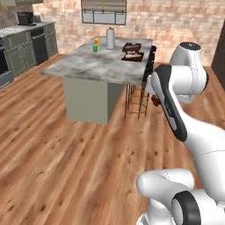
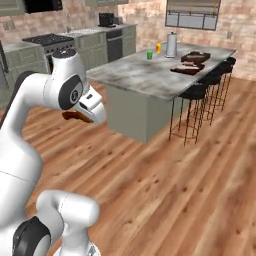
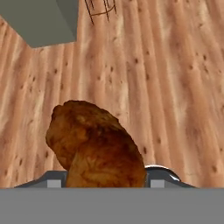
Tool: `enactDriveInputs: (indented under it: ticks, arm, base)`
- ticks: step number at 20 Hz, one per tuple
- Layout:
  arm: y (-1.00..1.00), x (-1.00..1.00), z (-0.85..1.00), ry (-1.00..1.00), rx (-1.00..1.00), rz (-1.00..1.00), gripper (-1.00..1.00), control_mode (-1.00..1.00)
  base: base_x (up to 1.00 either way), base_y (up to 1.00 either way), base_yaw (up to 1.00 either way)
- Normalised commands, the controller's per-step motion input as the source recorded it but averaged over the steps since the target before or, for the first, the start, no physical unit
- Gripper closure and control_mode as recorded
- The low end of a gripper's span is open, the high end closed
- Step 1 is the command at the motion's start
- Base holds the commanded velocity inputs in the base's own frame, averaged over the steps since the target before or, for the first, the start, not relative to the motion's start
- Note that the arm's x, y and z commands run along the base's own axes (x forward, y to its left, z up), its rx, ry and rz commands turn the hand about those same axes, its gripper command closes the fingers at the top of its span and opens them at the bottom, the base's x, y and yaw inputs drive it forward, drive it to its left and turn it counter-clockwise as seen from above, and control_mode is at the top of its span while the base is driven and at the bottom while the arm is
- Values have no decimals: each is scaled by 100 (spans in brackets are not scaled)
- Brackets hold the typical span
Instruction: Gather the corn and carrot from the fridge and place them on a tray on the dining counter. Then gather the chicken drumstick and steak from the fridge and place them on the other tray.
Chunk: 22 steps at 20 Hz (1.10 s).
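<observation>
One browned, lumpy chicken drumstick point(image 3: 94, 146) sits clamped in the pincer point(image 3: 105, 181), its bulk rising between the two grey finger pads point(image 3: 52, 181) at the bottom of the hand view. The drumstick hangs above the wooden plank floor point(image 3: 175, 87), clear of it. In the right base view the same brown piece point(image 2: 77, 116) shows beneath the white wrist, held away from any surface; in the left base view a small brown patch of it point(image 1: 155, 101) appears beside the forearm.

Ahead of the arm stands the grey marble-topped island surface point(image 1: 92, 63) on a grey-green base. Two dark brown trays rest on its far right part: the nearer tray point(image 1: 133, 56) and the farther tray point(image 1: 132, 46), close to each other; their contents are too small to tell. Near the far edge stand a white paper towel roll point(image 1: 110, 38) and a small green cup point(image 1: 95, 48), with an orange item just behind the cup. Black wire-legged bar stools point(image 2: 194, 107) line the right side of the island.
</observation>
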Motion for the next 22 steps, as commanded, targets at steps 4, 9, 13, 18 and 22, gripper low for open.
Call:
enactDriveInputs:
  ticks: [4, 9, 13, 18, 22]
  arm:
    - [0, 0, 0, 0, 0, 0, 100, 100]
    - [0, 0, 0, 0, 0, 0, 100, 100]
    - [0, 0, 0, 0, 0, 0, 100, 100]
    - [0, 0, 0, 0, 0, 0, 100, 100]
    - [0, 0, 0, 0, 0, 0, 100, 100]
  base:
    - [15, -100, 46]
    - [38, -100, 47]
    - [61, -96, 53]
    - [31, -100, 47]
    - [-44, -100, 34]
